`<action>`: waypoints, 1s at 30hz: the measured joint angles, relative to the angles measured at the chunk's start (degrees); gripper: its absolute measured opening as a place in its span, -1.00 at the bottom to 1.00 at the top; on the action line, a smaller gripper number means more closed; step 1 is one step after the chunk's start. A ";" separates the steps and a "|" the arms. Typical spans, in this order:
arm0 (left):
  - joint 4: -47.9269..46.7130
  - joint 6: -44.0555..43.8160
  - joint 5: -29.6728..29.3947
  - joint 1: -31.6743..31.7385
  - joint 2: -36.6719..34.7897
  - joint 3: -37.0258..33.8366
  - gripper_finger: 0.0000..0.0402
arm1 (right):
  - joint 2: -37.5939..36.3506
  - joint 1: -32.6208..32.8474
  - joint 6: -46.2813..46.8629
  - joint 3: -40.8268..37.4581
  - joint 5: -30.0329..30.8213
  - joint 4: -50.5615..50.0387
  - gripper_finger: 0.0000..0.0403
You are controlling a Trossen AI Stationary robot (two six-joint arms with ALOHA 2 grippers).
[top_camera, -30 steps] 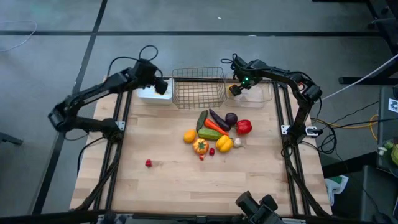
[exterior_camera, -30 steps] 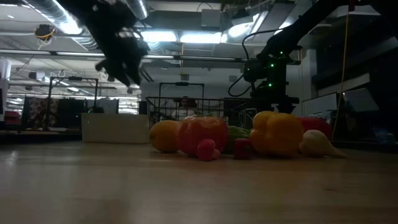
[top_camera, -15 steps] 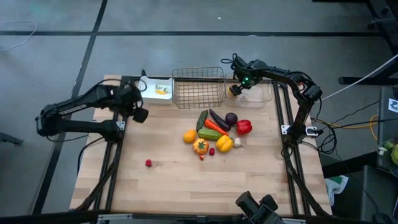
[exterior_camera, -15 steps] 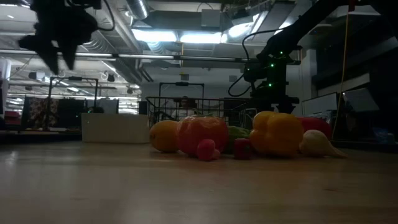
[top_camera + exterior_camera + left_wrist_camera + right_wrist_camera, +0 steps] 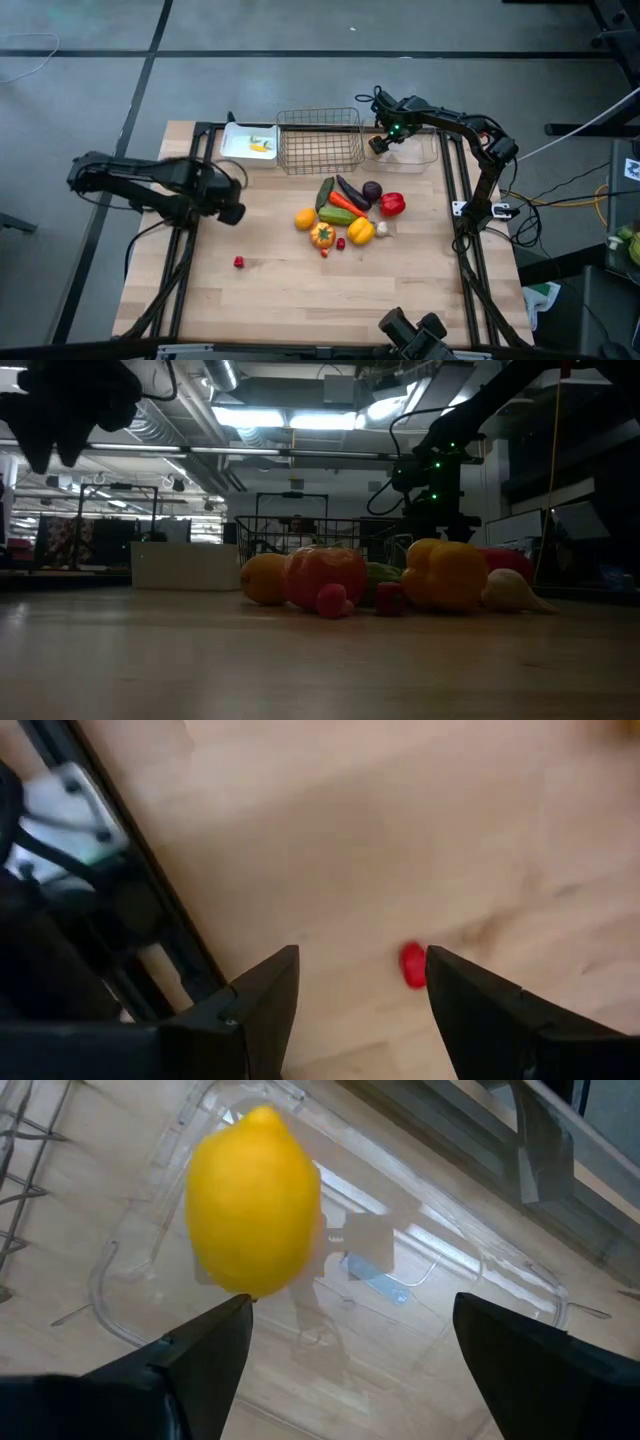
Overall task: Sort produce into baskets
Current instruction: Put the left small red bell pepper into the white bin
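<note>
The produce [image 5: 345, 212] lies heaped on the wooden table's middle: a cucumber, a carrot, an eggplant, peppers, an orange and an onion. A tiny red piece [image 5: 239, 262] lies alone toward the near left, and the left wrist view shows it [image 5: 412, 965] below my left gripper [image 5: 360, 960]. That gripper [image 5: 228, 203] hangs open over the table's left side, pointing down, with nothing between its fingers. My right gripper [image 5: 380, 143] stands open over the clear bin [image 5: 418, 152]. A lemon [image 5: 255, 1200] lies in that bin's corner [image 5: 150, 1250], just ahead of one finger.
At the far edge stand the white tray [image 5: 240, 150], holding a yellow piece [image 5: 262, 146], and the wire basket [image 5: 320, 140]. Dark frame rails [image 5: 188, 250] run along both sides of the table. Bare wood stretches along the near side.
My left gripper has swung away from the white tray toward the table's near and left side and has tipped until it points down. The tray it was covering now shows, with the yellow piece in it.
</note>
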 joint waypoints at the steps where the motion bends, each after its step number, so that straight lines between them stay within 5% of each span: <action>1: 0.59 -0.82 0.57 -1.44 1.24 0.00 0.05 | 0.00 0.00 0.00 0.00 0.00 -0.02 0.70; 18: 15.52 -3.18 11.59 -15.13 23.51 0.00 0.05 | 0.00 0.00 0.00 0.00 -0.02 -0.02 0.70; 30: 20.58 -5.08 12.22 -17.94 32.17 -0.02 0.05 | 0.00 0.00 0.00 0.00 -0.20 0.00 0.70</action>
